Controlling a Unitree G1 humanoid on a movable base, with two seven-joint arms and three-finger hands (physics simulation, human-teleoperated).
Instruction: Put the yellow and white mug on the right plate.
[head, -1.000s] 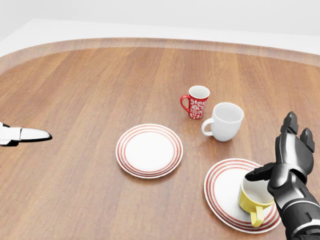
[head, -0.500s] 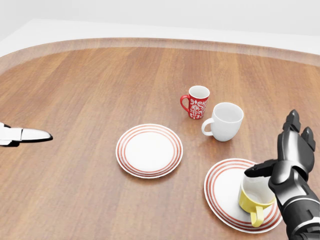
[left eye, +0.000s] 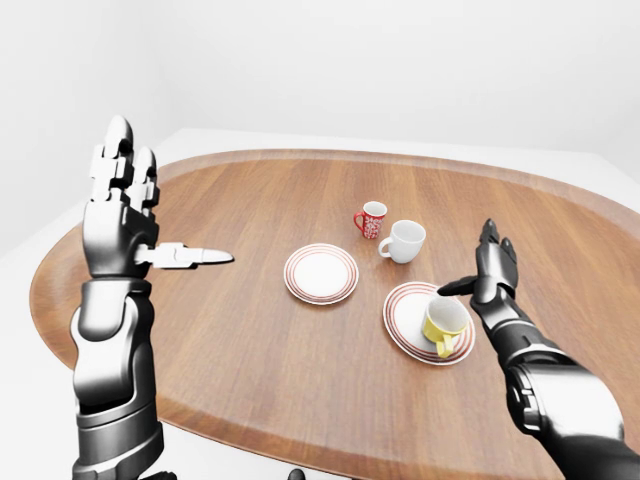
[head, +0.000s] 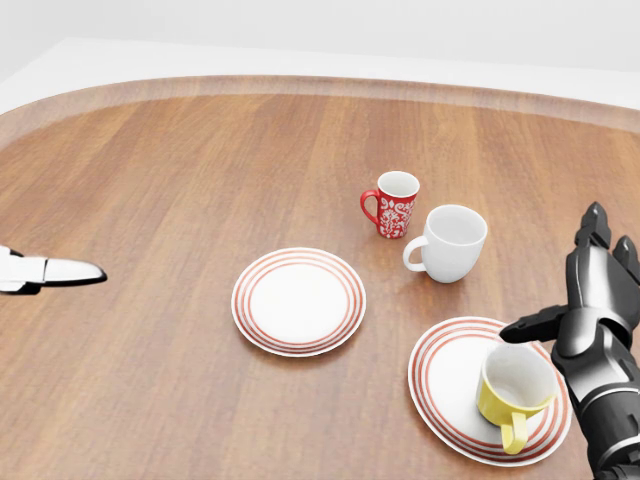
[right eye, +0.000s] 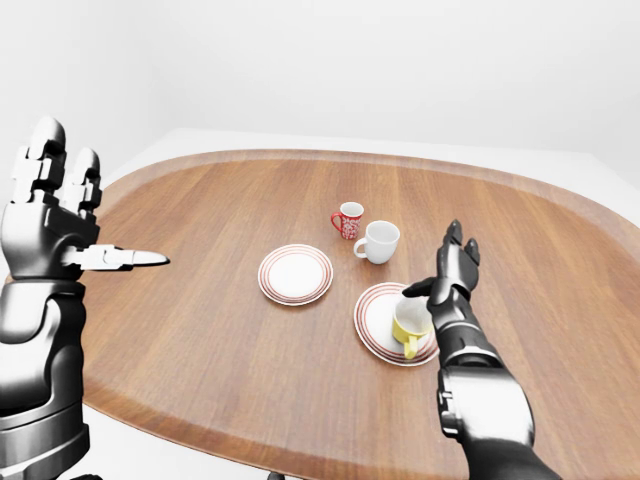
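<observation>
The yellow and white mug (head: 515, 392) stands upright on the right red-ringed plate (head: 447, 380) at the lower right of the head view, its handle pointing down the picture. My right hand (head: 585, 300) is open just right of and above the mug, apart from it. My left hand (left eye: 125, 205) is open and raised at the left of the left-eye view, far from the mug; only its fingertip (head: 60, 270) shows in the head view.
A second red-ringed plate (head: 298, 300) lies left of the first. A red patterned mug (head: 392, 204) and a white mug (head: 448, 242) stand above the plates. The wooden table's curved edge (left eye: 300, 435) runs along the bottom of the left-eye view.
My right hand has let go of the yellow mug and drawn away to the right and up. The mug stays on the right plate. The left hand has barely moved.
</observation>
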